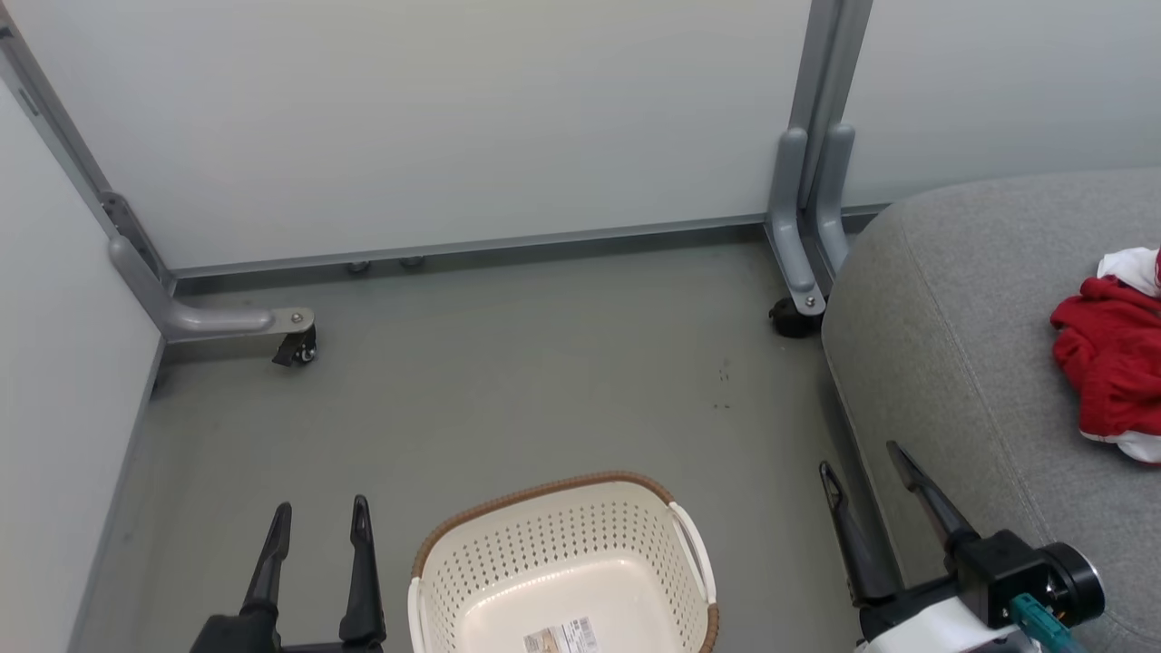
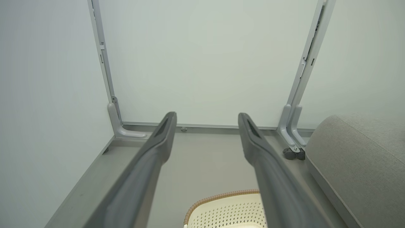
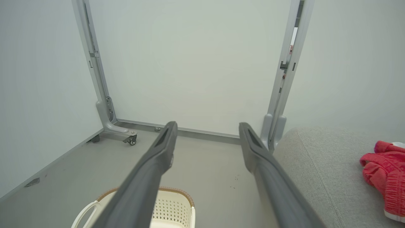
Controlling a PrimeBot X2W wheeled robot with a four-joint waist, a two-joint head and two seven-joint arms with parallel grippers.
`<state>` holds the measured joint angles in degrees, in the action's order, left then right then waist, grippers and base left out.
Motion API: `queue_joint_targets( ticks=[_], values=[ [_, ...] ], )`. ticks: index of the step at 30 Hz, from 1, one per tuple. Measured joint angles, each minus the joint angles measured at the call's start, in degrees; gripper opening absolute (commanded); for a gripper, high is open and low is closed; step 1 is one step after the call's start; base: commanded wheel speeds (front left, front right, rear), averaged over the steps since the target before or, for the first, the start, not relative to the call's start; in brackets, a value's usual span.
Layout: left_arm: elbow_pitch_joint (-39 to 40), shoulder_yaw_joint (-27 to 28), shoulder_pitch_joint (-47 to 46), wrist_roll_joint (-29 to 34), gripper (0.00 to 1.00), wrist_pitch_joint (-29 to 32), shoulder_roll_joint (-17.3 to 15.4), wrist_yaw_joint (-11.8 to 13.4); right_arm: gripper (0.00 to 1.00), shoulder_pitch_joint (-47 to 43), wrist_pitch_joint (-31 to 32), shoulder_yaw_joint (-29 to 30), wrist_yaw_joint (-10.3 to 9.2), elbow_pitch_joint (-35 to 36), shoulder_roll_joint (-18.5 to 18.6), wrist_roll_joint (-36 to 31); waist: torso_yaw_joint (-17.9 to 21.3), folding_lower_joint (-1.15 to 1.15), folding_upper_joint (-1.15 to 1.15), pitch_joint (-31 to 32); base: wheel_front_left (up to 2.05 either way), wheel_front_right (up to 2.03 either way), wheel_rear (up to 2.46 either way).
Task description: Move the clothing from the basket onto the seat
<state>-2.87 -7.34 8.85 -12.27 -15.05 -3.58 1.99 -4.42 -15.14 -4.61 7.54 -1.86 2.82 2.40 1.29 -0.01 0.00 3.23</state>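
Found left gripper (image 1: 322,504) and right gripper (image 1: 860,458) spread wide, empty, flanking the bare-looking cream-white perforated plastic basket (image 1: 562,535), crumpled red-and-white clothing (image 1: 1111,363) on the grey fabric seat (image 1: 952,317); feared a stray sweep dragging it off.

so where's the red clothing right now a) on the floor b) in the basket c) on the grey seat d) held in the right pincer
c: the red clothing lies on the grey seat, while the basket shows just a paper label inside, and the left pincer and right pincer stand open, holding nothing.
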Motion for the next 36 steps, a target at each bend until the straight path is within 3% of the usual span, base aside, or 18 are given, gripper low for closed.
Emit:
queue_joint_targets(
  ticks=[8,22,23,28,36],
  values=[
    [2.9,1.6,5.8,1.2,1.0,-0.1,0.6,-1.5,1.0,-4.7,0.0,-1.4,0.0,2.2,0.0,1.6,-0.5,0.0,0.0,3.9,0.0,0.0,0.0],
    [1.4,0.8,6.4,1.9,1.0,-0.1,0.7,-1.7,1.0,-5.2,0.0,-1.3,0.0,2.0,0.0,2.1,-0.1,0.0,0.0,5.2,0.0,0.0,0.0],
    [1.1,0.8,6.4,2.1,0.0,-0.1,0.7,-1.7,0.0,-5.3,0.0,-1.3,0.01,1.7,0.0,2.2,-0.1,0.0,0.0,5.2,0.0,0.0,0.0],
    [-1.5,0.5,6.5,1.6,0.0,0.0,0.7,-1.7,0.0,-6.4,0.1,-1.6,0.01,-0.7,-0.3,2.5,-0.1,0.0,0.0,5.2,0.0,0.0,0.0],
    [-2.6,1.2,6.0,-7.1,0.0,1.9,0.6,-2.3,0.0,-5.9,1.7,-1.2,0.01,-1.8,0.1,12.1,-0.2,0.0,0.0,4.6,0.0,0.0,0.0]
  ],
)
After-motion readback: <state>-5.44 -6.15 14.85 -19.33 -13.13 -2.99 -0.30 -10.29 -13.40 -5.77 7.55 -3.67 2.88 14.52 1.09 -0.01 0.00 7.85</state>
